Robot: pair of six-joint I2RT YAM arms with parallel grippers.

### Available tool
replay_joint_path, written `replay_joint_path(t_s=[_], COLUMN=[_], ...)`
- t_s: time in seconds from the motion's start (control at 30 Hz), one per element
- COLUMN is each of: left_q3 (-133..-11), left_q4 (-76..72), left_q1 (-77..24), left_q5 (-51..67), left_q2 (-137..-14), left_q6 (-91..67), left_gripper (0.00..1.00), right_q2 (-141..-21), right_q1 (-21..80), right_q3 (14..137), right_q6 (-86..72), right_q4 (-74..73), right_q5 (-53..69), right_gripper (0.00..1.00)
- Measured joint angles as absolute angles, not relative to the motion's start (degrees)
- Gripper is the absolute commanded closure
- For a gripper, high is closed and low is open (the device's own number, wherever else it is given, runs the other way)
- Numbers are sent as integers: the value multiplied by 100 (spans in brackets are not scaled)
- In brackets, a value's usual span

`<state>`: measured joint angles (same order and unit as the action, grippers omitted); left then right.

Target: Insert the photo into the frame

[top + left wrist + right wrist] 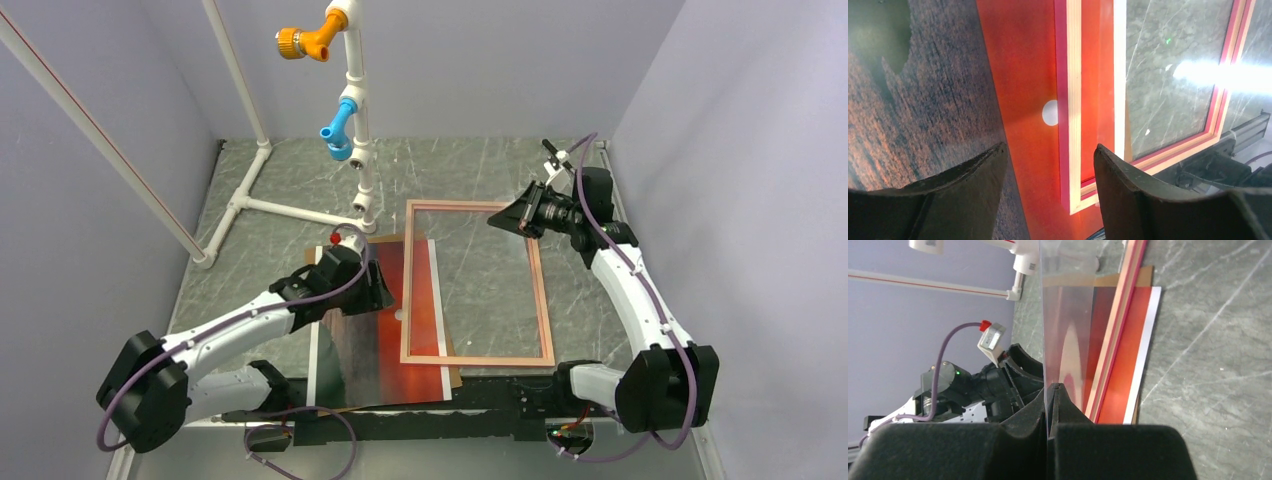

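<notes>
The photo [380, 340], a sunset print with a white sun [1050, 112], lies flat at centre-left. Over its right part lies the frame [543, 300], back up, with its left rail [1070, 100] on the orange sky. My left gripper [378, 290] hovers just above the photo, open, with the print and the frame's left rail showing between its fingers [1128, 185]. At the frame's far right corner my right gripper [505, 218] is shut on the edge of a clear sheet [1068, 315]. That sheet stands up from the fingertips [1053, 390] beside the frame [1118, 325] and the photo [1128, 365].
A brown backing panel [1128, 277] lies under the photo. A white pipe stand [350, 110] with orange and blue fittings rises at the back. Grey walls close in on both sides, and a black strip [480, 420] runs along the near edge.
</notes>
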<state>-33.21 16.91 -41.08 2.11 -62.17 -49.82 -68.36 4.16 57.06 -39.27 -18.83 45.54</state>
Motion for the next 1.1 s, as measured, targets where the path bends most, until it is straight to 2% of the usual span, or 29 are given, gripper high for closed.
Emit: replay_joint_path(t_s=[0.53, 1.1], left_q3=[-3977, -4248], left_q4=[1354, 1463], left_q1=[-4237, -4449], left_q5=[467, 305], left_q2=[-7627, -8340], left_q6=[-4768, -4797], left_gripper=[45, 66], right_q2=[-6737, -6901], right_q1=[-819, -897], right_q3=[5068, 4611], right_q6=[-3726, -3607], right_q4=[-2029, -2029], right_q5=[5127, 5443], right_gripper=[100, 100])
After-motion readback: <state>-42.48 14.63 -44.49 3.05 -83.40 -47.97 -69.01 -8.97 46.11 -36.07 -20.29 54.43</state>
